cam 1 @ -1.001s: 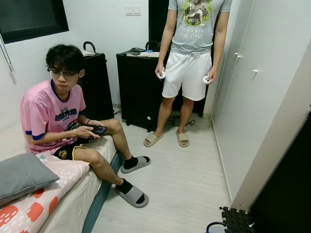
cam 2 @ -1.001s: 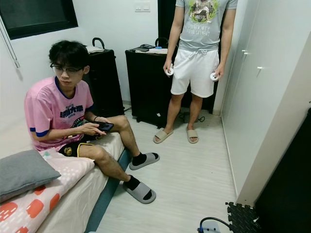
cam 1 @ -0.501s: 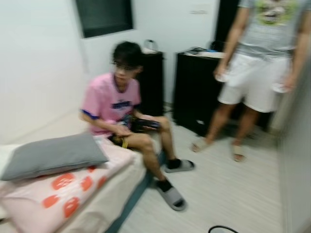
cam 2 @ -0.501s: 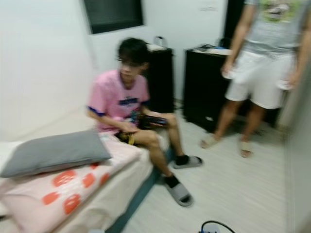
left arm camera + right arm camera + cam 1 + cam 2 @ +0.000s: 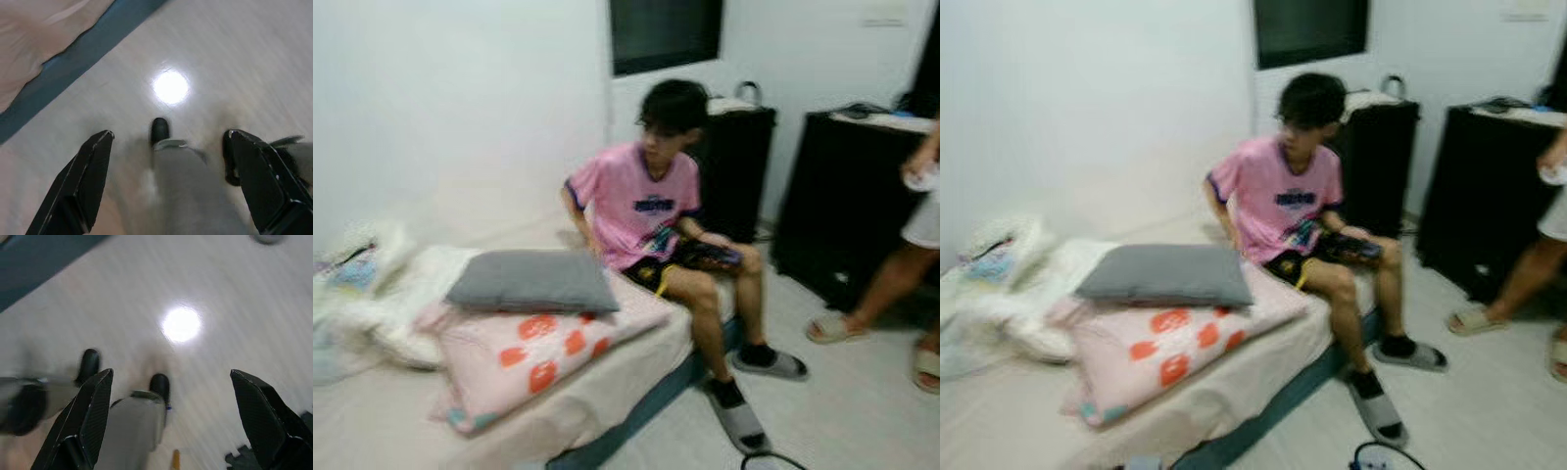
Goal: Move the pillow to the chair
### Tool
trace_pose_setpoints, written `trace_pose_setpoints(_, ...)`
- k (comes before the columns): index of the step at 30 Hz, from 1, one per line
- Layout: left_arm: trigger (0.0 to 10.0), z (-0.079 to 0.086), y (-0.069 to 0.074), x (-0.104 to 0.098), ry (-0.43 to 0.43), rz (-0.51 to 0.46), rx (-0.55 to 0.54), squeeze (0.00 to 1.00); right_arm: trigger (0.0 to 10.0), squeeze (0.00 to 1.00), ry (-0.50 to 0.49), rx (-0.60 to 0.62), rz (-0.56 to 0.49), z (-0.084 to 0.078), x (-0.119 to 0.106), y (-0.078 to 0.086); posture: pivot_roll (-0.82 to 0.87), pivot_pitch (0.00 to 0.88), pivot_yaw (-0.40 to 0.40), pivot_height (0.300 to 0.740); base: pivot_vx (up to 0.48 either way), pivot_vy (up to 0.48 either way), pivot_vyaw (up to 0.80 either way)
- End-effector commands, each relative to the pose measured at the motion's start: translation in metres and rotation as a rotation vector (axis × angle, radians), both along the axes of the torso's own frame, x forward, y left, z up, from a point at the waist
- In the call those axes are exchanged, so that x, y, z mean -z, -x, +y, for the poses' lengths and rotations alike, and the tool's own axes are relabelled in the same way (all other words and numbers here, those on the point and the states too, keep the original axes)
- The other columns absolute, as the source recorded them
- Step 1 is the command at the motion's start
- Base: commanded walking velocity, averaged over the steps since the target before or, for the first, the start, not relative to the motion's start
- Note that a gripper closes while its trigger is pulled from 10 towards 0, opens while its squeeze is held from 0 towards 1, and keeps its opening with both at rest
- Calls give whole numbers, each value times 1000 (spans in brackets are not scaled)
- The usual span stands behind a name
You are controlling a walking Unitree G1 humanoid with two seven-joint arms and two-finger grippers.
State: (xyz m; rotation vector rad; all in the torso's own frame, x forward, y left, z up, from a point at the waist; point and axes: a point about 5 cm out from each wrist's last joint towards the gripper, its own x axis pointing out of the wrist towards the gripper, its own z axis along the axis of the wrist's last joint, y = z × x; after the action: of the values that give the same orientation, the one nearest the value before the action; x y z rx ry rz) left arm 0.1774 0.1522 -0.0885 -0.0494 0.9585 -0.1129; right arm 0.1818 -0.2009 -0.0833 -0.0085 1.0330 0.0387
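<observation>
My fingers spread wide on both grippers, left gripper (image 5: 166, 183) and right gripper (image 5: 171, 418) hanging over floor. Approach step: I face the grey pillow (image 5: 533, 282) on bed (image 5: 607, 392); next, step closer and reach.

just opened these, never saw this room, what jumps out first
A person in a pink shirt sits on the edge of the bed, holding a dark device. Beside them a grey pillow lies on a pink bundle with red spots. Both grippers hang open over the pale floor.
</observation>
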Motion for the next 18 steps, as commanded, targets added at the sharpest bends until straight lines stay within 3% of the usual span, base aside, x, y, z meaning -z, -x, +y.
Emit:
trace_pose_setpoints(1,10000,-1,0,0,32,4,-7,0,10000,0,-4,9,8,-1,1,3,-69,0,3,740,0,0,788)
trace_pose_setpoints(18,10000,-1,-1,-1,68,3,-25,0,10000,0,-5,7,8,-1,1,3,-72,0,3,740,0,0,788)
